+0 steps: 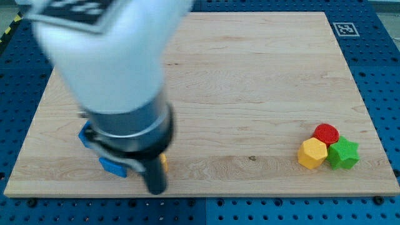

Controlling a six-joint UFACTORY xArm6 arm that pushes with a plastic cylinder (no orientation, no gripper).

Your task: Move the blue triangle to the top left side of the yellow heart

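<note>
Tool status: the arm carries no grasping part, only a straight dark rod, so nothing is held or clamped. The rod's tip (155, 189) sits near the bottom-left edge of the wooden table (250, 81), and motion blur softens its outline. The white and dark arm body covers most of the view's left. Two blue pieces show from behind the arm: one blue block (84, 134) at the arm's left edge, and a second blue block (113, 167) just left of the tip. Which of them is the blue triangle cannot be told. A yellow sliver (164, 163), just right of the rod, is mostly hidden. At the view's lower right, a yellow hexagonal block (312, 154), a red round block (326, 133) and a green star (344, 154) sit clustered together.
</note>
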